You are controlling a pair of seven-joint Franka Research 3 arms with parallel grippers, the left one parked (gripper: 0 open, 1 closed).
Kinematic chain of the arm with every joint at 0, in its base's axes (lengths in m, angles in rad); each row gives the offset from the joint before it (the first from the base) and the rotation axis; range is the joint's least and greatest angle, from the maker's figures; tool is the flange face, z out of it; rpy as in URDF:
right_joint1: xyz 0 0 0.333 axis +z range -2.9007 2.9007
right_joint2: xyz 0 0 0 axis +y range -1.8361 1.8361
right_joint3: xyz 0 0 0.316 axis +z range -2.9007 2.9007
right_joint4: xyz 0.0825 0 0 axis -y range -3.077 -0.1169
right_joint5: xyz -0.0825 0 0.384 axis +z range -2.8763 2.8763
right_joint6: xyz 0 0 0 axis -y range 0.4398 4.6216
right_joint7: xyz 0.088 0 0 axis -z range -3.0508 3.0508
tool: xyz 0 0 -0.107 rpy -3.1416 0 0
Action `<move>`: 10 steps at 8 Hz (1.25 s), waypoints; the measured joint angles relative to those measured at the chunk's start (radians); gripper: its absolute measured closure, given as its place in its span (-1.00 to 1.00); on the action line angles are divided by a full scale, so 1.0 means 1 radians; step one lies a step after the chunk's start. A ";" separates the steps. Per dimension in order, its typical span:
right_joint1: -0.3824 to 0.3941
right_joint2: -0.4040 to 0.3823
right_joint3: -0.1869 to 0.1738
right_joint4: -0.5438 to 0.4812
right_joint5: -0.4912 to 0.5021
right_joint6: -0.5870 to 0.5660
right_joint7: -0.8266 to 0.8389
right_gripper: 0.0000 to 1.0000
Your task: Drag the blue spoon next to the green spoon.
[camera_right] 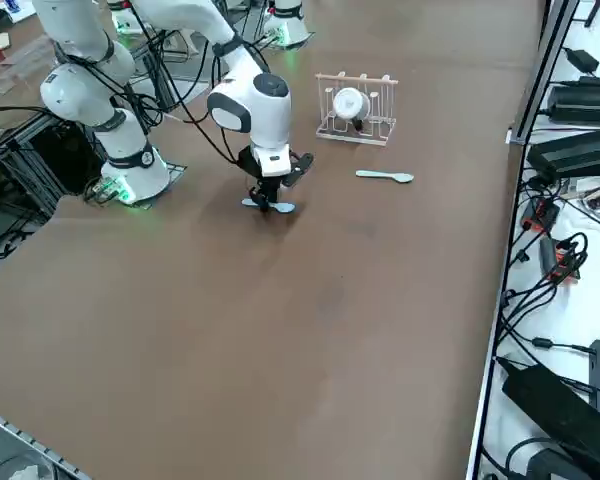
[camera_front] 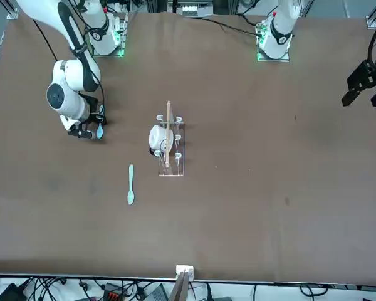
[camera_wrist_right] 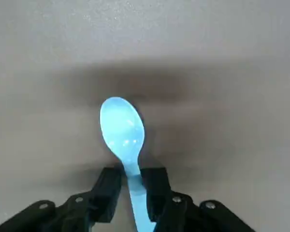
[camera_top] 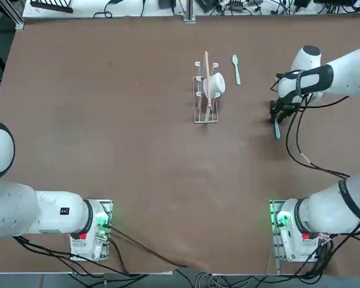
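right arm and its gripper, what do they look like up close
The right arm is glossy white with rounded joint housings and a black band near the wrist. Loose black cables trail along it down to a base lit green. The right gripper is black, with two blocky black fingers and small silver screws on its body.

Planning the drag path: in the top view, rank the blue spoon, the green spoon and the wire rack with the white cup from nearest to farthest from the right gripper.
1. blue spoon: its handle sits between the fingers of the right gripper.
2. green spoon: farther up the table, toward the left.
3. wire rack with the white cup: beyond the green spoon, farther left.
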 joint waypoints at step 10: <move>0.008 -0.060 0.011 0.042 -0.003 -0.025 -0.015 0.70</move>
